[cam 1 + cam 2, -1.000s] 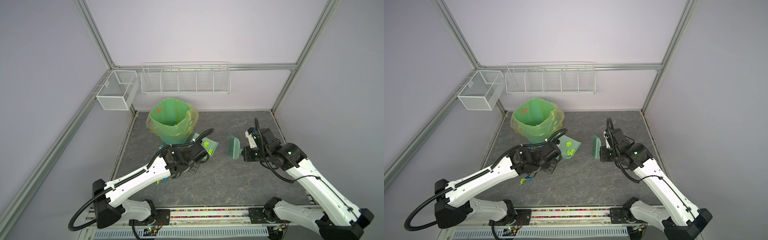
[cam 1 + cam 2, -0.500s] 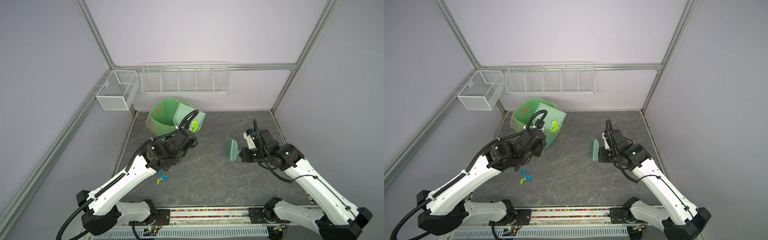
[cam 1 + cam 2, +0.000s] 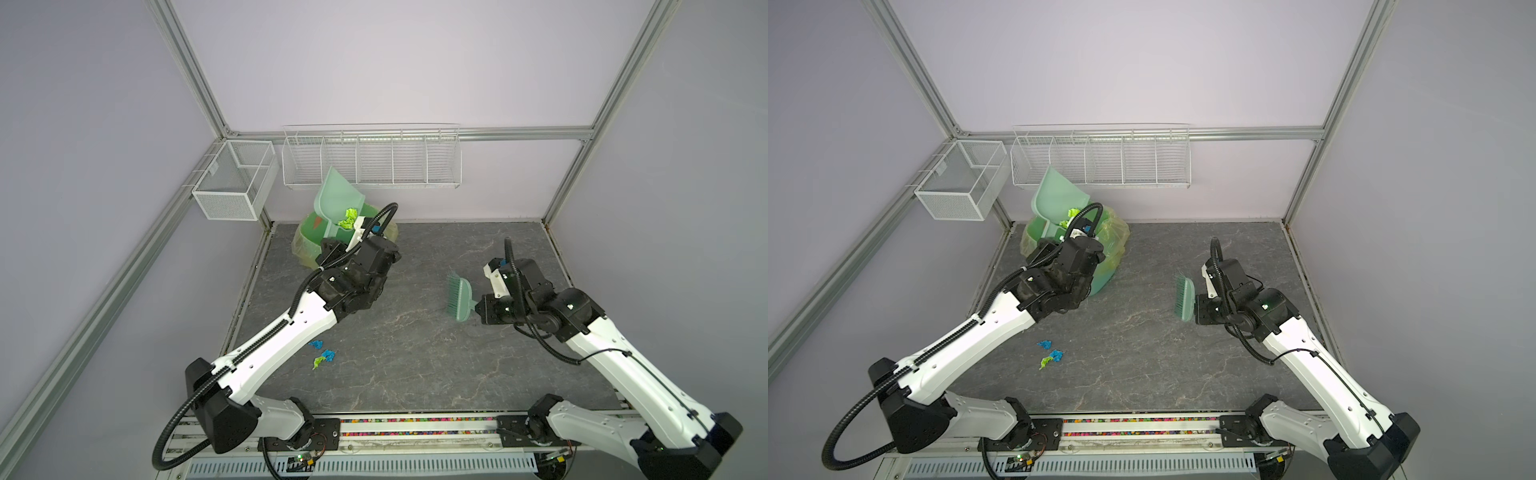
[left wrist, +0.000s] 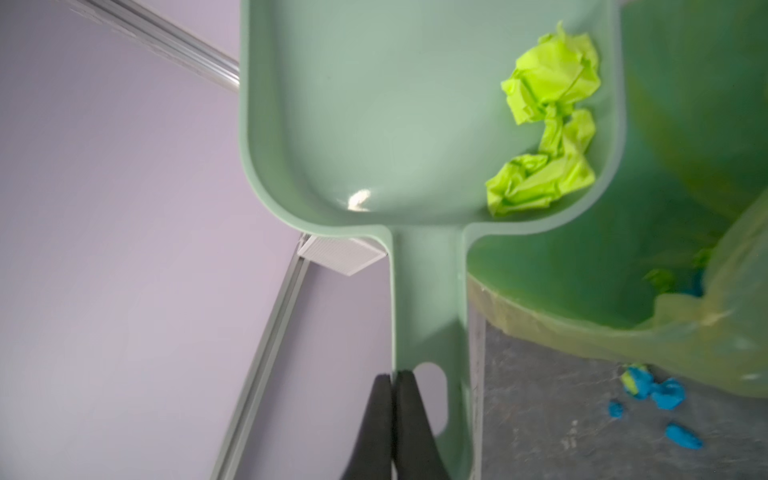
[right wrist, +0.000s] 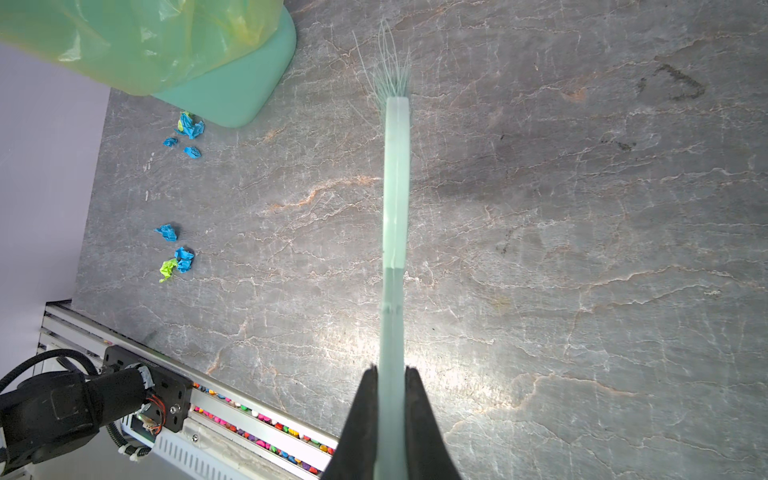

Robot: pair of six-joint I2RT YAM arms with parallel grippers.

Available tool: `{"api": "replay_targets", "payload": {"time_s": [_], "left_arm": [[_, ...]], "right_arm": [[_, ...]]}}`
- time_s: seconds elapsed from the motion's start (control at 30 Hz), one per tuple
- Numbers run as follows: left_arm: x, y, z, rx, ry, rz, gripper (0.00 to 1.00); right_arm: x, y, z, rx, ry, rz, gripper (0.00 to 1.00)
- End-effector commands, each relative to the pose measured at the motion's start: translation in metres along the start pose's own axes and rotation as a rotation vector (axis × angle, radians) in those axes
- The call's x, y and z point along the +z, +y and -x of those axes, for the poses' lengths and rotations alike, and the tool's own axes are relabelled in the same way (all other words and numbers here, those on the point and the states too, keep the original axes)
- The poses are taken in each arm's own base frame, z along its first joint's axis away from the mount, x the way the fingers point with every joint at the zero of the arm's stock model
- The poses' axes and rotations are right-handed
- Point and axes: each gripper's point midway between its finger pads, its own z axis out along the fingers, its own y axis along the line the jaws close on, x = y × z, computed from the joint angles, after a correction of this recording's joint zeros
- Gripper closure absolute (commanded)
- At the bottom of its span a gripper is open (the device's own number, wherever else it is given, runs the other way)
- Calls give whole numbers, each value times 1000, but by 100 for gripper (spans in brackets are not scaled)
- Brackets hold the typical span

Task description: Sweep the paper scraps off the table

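Emptying the dustpan (image 3: 332, 195) into the lined bin (image 3: 1105, 276): step judged in hand, not yet done.

- Left gripper (image 4: 392, 380): pinched tight on the edge of the dustpan handle, beside the hanging hole. Pan raised above the bin rim, mouth up toward the back wall, handle end low.
- Load: lime-green paper scraps (image 4: 544, 133), lodged in the rear corner of the pan next to the handle root, on the side toward the bin. None seen falling.
- Right gripper (image 5: 390, 374): closed on the brush (image 5: 397, 187) handle. Brush apparently clear of the bench (image 3: 415, 353), well apart from the bin.
- Unswept: blue and lime wads (image 3: 323, 358) near the left forearm; a further blue cluster (image 5: 188, 135) just beside the bin foot.

Handling notes, by judgement:
- Tip the mouth downward over the liner (image 5: 145, 37) opening before any shake; with the mouth high, wads likely to sit lodged in the heel.
- Hold the pan lip inside the rim line to avoid spill onto the bench.
- Rotate slowly: thin grip at the handle edge, risk of twist or slip.
- Avoid snagging the loose liner with a pan corner.
- Park the brush clear, ready for the two clusters afterwards.
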Motion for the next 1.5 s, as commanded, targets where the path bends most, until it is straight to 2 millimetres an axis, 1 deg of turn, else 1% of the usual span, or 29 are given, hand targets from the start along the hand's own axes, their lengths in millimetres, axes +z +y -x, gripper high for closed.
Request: {"api": "replay_targets", "payload": {"time_s": [0.0,0.1,0.33,0.47,0.6,0.83,0.93,1.0,1.1,1.33,1.4,1.47], "left_arm": [[11,23,-7,104,98,127,100],[13,23,-3,171,96,126,100],[16,6,0,386,78,132,100],[17,5,-2,429,91,133,100],[16,13,-1,390,89,134,100],[14,25,-1,259,71,103,100],[14,33,-3,163,56,69,100],[12,35,-5,79,33,7,100],[9,27,-11,-40,29,-156,100],[4,3,-25,-249,48,-420,100],[-2,0,-26,-320,42,-495,100],[-14,-2,-21,-396,18,-603,100]], "right_arm": [[-7,9,4,-17,-46,64,93],[-8,10,2,-19,-59,81,93],[-4,7,-6,-33,-57,92,93],[-2,7,-10,-37,-49,101,93],[-2,8,-10,-45,-54,105,93],[-2,10,-10,-39,-51,116,93],[-2,10,-9,-35,-50,117,93],[-1,11,-9,-30,-45,121,93],[1,13,-8,-24,-41,125,93],[5,19,-7,-3,-17,148,93],[8,22,-7,1,-8,160,93],[11,24,-6,13,-3,172,93]]}}
